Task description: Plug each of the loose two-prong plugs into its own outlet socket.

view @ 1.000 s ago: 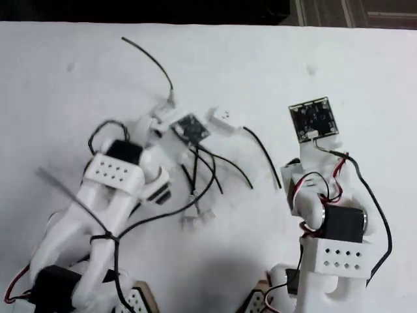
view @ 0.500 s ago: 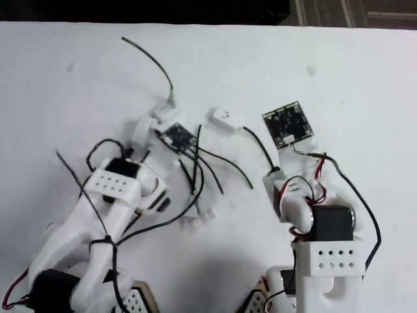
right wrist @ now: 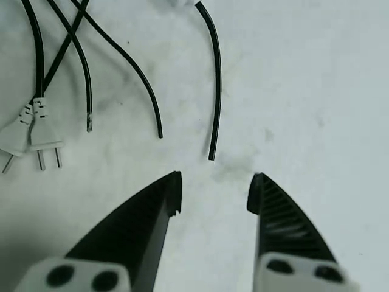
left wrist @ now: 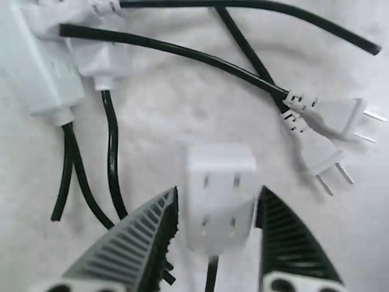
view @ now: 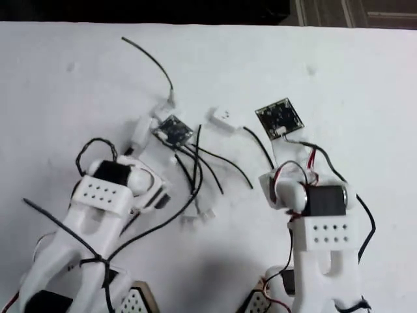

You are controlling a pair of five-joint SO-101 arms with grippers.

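Observation:
In the left wrist view a white outlet socket (left wrist: 220,198) sits between the fingers of my left gripper (left wrist: 217,193), which is open; its black cord runs back under the wrist. Two white two-prong plugs (left wrist: 331,118) lie side by side just beyond it. Two more white sockets (left wrist: 45,61) with cords lie farther off. My right gripper (right wrist: 214,177) hangs open over bare table, with the two plugs (right wrist: 30,137) off to one side. From above, the plugs (view: 197,215) lie between the left arm (view: 107,189) and the right arm (view: 322,222).
Loose black cords (view: 215,163) cross the middle of the table, and one cord end (right wrist: 213,91) lies just ahead of the right gripper. Another white socket (view: 225,117) lies near the centre back. The far edge of the white table (view: 339,59) is bare.
The right arm has swung left toward the cords. The left arm has drawn back and to the left.

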